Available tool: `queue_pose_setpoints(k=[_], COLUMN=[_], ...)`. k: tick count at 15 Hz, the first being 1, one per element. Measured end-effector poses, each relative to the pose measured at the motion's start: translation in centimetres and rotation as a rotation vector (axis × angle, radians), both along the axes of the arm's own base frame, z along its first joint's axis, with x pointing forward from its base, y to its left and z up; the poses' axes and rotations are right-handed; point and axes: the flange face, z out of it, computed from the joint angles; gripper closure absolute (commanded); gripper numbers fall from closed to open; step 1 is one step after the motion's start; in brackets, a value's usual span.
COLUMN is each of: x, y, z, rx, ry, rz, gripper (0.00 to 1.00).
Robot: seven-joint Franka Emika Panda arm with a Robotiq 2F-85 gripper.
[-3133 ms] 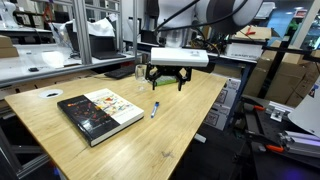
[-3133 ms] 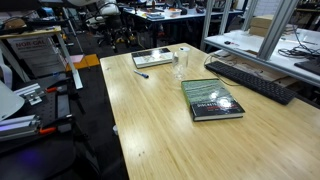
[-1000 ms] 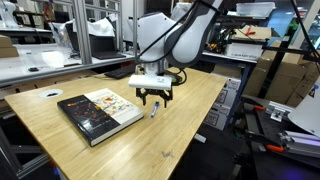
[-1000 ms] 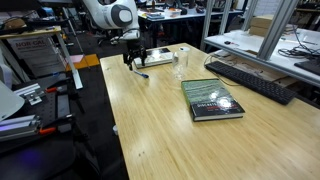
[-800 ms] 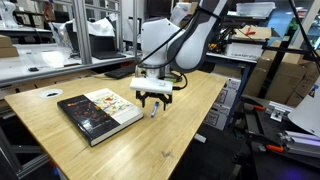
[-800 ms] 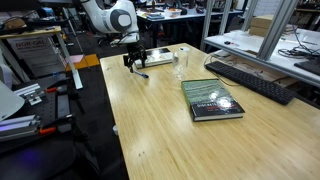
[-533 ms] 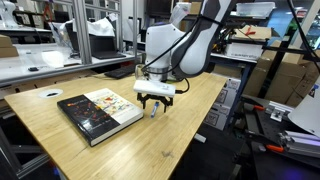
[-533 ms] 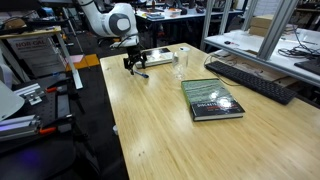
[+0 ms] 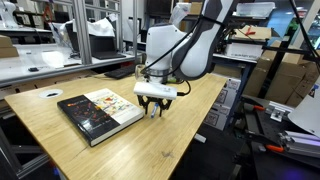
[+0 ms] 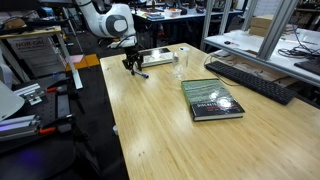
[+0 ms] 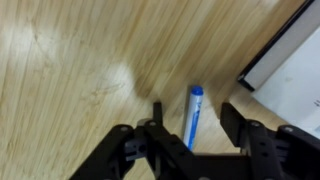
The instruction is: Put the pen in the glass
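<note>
Now that the gripper (image 9: 154,108) has dropped from high above the worktop (image 9: 190,135) to just over it, its open jaws straddle the pen (image 11: 193,118), which lies flat and ungripped. Closing on it looks the likely next move, with the glass (image 10: 181,66) standing empty nearby.

The blue pen (image 11: 194,116) lies flat, and the clear glass (image 10: 181,66) stands upright near it.
</note>
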Motion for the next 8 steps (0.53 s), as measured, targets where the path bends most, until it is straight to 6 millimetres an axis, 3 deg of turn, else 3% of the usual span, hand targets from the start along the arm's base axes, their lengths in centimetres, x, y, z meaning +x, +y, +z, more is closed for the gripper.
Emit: queue_pose_setpoints(k=[4,6,8], x=[-0.12,-0.21,-0.23], y=[0.53,0.7,0.84], z=[0.32,0.37,0.41], rx=[-0.005,-0.007,-0.008], ry=[-0.001,-0.001,-0.003], rz=[0.02,0.024,0.028], gripper=[0.96,1.0,0.97])
